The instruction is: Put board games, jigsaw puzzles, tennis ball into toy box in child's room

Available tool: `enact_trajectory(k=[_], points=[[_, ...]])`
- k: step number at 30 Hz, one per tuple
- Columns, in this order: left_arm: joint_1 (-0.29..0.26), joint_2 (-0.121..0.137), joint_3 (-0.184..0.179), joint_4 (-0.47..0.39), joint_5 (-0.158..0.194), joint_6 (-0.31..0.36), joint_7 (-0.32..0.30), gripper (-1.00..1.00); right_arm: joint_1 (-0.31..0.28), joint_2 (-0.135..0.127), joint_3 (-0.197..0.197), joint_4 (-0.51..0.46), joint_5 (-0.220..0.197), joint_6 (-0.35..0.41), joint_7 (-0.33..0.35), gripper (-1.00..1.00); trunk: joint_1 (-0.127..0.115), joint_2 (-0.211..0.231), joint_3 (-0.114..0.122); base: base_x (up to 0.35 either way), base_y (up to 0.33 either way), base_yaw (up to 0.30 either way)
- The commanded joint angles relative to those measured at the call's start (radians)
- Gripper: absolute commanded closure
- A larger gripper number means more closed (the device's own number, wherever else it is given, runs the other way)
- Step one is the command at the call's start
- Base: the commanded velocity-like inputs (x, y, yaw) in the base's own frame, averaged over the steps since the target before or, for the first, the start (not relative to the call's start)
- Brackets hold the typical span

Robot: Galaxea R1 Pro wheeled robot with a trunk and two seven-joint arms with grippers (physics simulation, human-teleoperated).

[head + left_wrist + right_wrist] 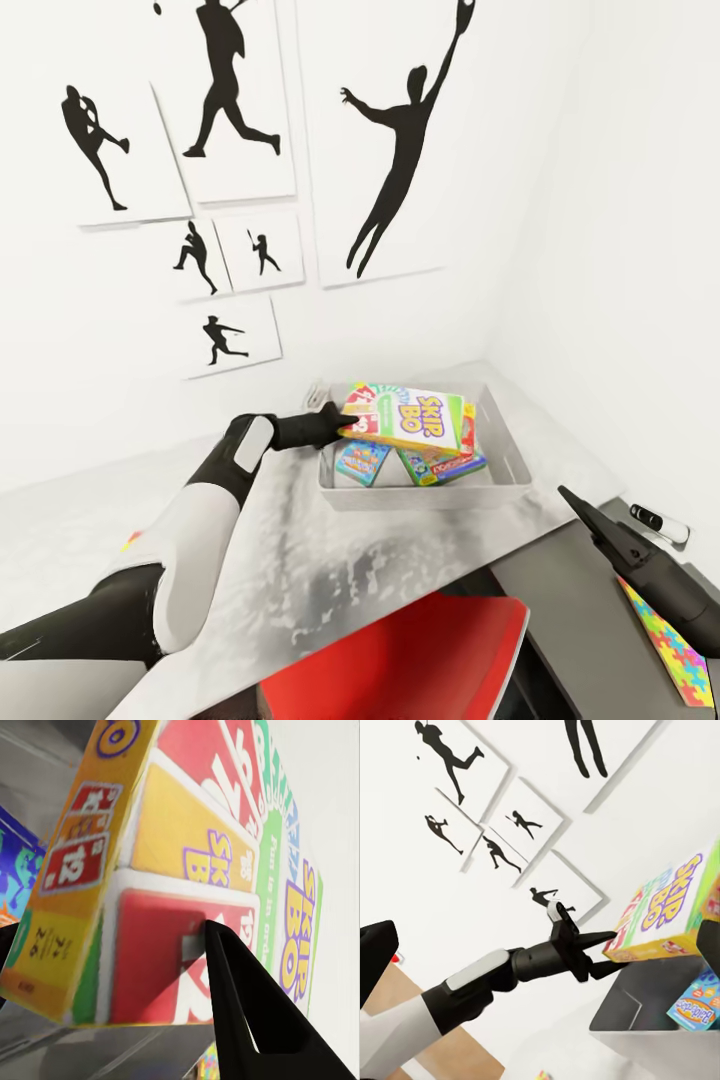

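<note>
Left gripper (345, 428) clamping Skip-Bo board game (412, 416) by its near edge, hovering over toy box (510, 485), right wrist view showing its side.

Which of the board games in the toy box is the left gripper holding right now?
The Skip-Bo box, on top and tilted, pinched by the left gripper; the two other games lie beneath.

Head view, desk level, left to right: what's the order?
Left arm → left tool gripping the Skip-Bo box → toy box → right tool → jigsaw puzzle.
</note>
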Motion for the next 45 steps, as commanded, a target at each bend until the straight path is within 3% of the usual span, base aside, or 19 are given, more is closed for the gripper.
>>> enact_trajectory(k=[1, 3, 4, 6, 9, 12, 33, 45], points=[[-0.001, -0.001, -0.008, -0.001, 0.005, 0.005, -0.008, 1.00, -0.001, 0.000, 0.000, 0.000, -0.002, 0.010, 0.002, -1.00, 0.001, -0.002, -0.004, 0.000, 0.000, 0.000], [-0.001, -0.001, -0.079, -0.008, 0.070, 0.004, -0.008, 1.00, -0.001, 0.000, 0.000, 0.000, -0.002, 0.010, 0.003, -1.00, 0.001, -0.002, -0.007, 0.000, 0.000, 0.000], [-0.001, -0.001, -0.096, -0.009, 0.090, 0.003, -0.007, 1.00, -0.001, 0.000, 0.000, 0.001, -0.002, 0.010, 0.003, -1.00, 0.001, -0.002, -0.008, 0.000, 0.000, 0.000], [-0.001, -0.001, -0.150, -0.012, 0.171, 0.002, -0.006, 1.00, -0.001, -0.001, -0.001, 0.006, -0.002, 0.010, 0.004, -1.00, 0.001, -0.002, -0.012, 0.000, 0.000, 0.000], [-0.001, -0.001, -0.192, -0.014, 0.236, -0.001, -0.002, 1.00, -0.001, -0.001, -0.001, 0.012, -0.001, 0.010, 0.004, -1.00, 0.001, -0.002, -0.017, 0.000, 0.000, 0.000], [-0.001, -0.001, -0.217, -0.014, 0.262, -0.023, 0.000, 1.00, -0.001, -0.001, -0.001, 0.015, -0.001, 0.010, 0.005, -1.00, 0.001, -0.002, -0.022, 0.000, 0.000, 0.000], [-0.001, -0.001, -0.232, -0.016, 0.273, -0.062, 0.022, 1.00, -0.001, -0.001, -0.001, 0.017, -0.001, 0.009, 0.005, -1.00, 0.001, -0.002, -0.055, 0.000, 0.000, 0.000], [-0.001, -0.001, -0.230, -0.018, 0.271, -0.074, 0.037, 1.00, -0.001, -0.001, -0.001, 0.017, -0.001, 0.010, 0.004, -1.00, 0.001, -0.002, -0.058, 0.000, 0.000, 0.000]])
